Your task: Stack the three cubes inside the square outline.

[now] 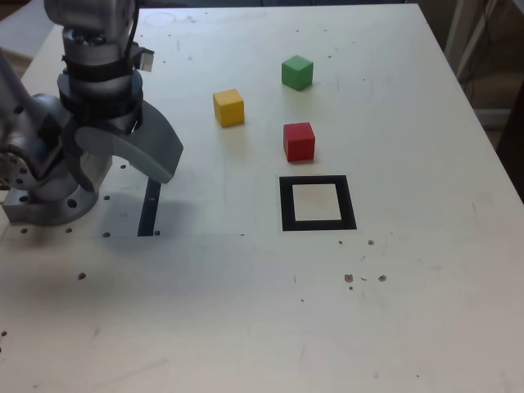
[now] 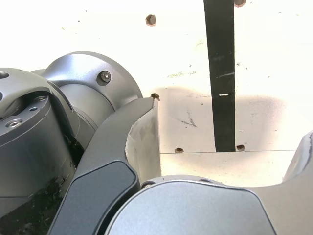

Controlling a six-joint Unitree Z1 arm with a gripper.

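Cubes, three in all: one red (image 1: 299, 141), one yellow (image 1: 229, 107), one green (image 1: 297, 72), each standing alone on the surface (image 1: 426, 270) and none touching another. I judge them rigid, light and matte, so not slippery and not fragile; I would take each across two opposite flat side faces, about mid-height, with the jaws squared to the faces so it does not twist. Red sits nearest the outline (image 1: 318, 203), just beyond its far edge; yellow lies further off toward the exterior view's left; green is farthest back. Outline: one black square frame with a pale centre, nothing inside it, so stacking has not begun. Strip (image 1: 150, 207): one narrow black line, well apart from the outline on the exterior view's left, also seen in the wrist view. End effector (image 1: 121, 164): one, jaws spread wide and empty, hanging over the strip near the arm's base (image 1: 41, 192), well away from all three cubes. Small holes dot the surface.
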